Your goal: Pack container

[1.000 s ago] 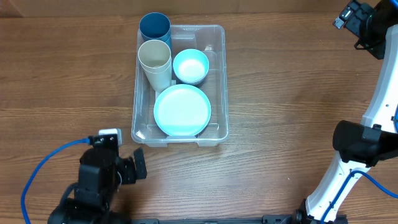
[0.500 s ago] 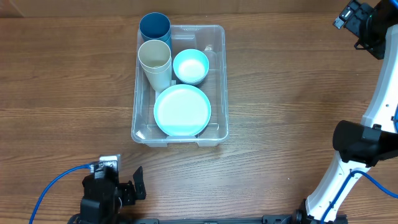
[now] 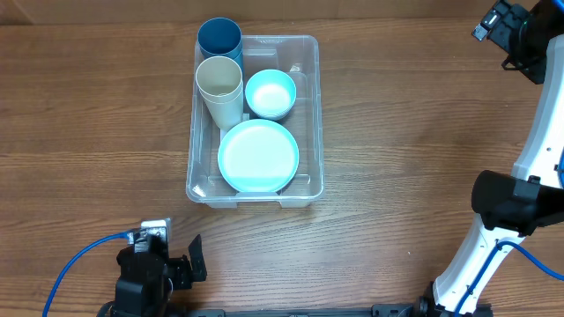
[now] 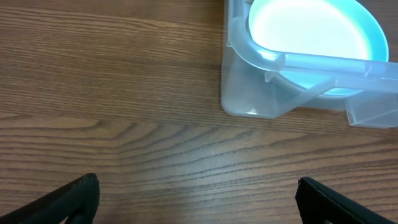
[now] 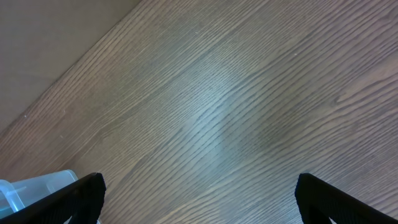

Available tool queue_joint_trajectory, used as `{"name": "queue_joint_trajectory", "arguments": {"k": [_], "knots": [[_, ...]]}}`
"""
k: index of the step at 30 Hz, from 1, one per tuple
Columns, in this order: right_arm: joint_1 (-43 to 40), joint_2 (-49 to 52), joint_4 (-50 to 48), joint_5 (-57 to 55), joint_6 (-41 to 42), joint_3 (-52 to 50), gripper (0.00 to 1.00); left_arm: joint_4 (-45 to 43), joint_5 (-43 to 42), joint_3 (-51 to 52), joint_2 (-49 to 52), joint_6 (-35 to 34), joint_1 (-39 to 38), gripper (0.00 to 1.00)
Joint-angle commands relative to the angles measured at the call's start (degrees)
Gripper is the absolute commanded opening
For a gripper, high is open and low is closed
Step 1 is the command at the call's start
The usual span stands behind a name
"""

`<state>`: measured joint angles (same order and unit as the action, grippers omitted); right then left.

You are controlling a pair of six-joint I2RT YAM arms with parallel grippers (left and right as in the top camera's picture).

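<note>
Nothing readable is showing in any of the views: no words, numbers, brand marks or signs. The clear walls of the container (image 3: pixel 315 123), in the upper middle of the overhead frame, are carrying no print that can be made out. A small pale patch (image 3: pixel 155 231) is sitting on top of the left arm (image 3: pixel 141 275) at the lower left of that frame, but it is too small to tell whether it is bearing any writing.
</note>
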<state>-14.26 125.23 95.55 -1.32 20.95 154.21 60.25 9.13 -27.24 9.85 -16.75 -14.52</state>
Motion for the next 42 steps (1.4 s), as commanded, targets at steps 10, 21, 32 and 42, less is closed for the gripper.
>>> {"name": "queue_joint_trajectory", "arguments": {"k": [10, 21, 32, 42], "knots": [[-0.3, 0.1, -0.3, -0.1, 0.3, 0.2, 1.0, -31.3, 1.0, 0.5, -0.6, -2.0, 0.3, 1.0], [-0.3, 0.1, -0.3, -0.1, 0.3, 0.2, 1.0, -57.0, -1.3, 18.4, -0.2, -4.1, 0.4, 1.0], [-0.3, 0.1, -0.3, -0.1, 0.3, 0.2, 1.0, -67.5, -1.3, 27.0, -0.2, -4.9, 0.4, 1.0], [-0.3, 0.1, -0.3, -0.1, 0.3, 0.2, 1.0, -56.6, -1.5, 27.0, 0.2, -4.7, 0.4, 1.0]]}}
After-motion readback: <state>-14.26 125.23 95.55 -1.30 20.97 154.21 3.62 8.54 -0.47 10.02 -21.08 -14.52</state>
